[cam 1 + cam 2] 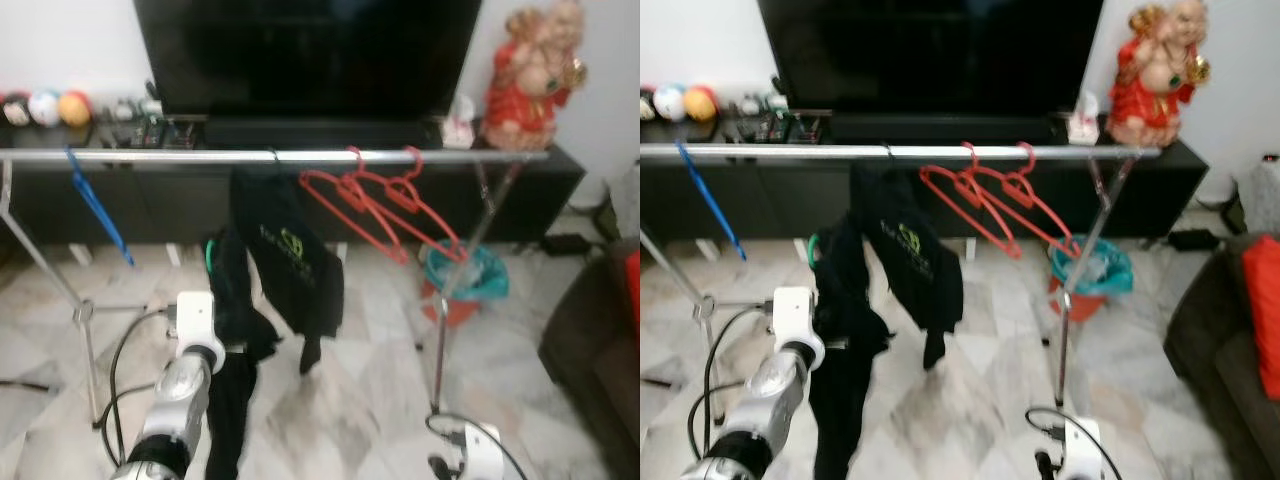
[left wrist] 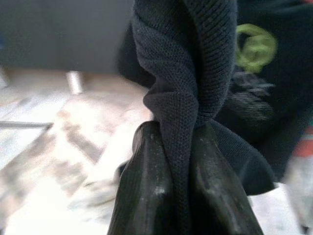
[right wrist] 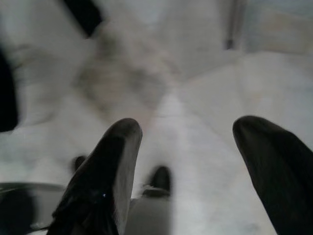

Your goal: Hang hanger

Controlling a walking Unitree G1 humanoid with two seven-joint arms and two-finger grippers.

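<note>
Left claw (image 2: 178, 161): clamped on a fold of the dark garment (image 1: 290, 265); the cloth is pinched between both black fingers in the left wrist view.
Garment: hung on a green hanger (image 1: 210, 252), of which a short curve is seen at the garment's left shoulder; whether its hook is already over the rail cannot be told.
Rail (image 1: 200, 156): a silver bar run left to right across the head views, above and beyond the left claw.
Key relation: the rail is up and forward from the left claw, its long axis crossways to the reach, so the hanger is judged to need lifting and carrying forward.
Free stretch: between the blue hanger (image 1: 95, 205) and another dark garment that already hangs on the rail.
Nearer arm: the left; the garment is already held by it.
Right claw (image 3: 188, 147): spread wide, nothing held, pointed at the floor (image 1: 350, 400), low at the right.
</note>
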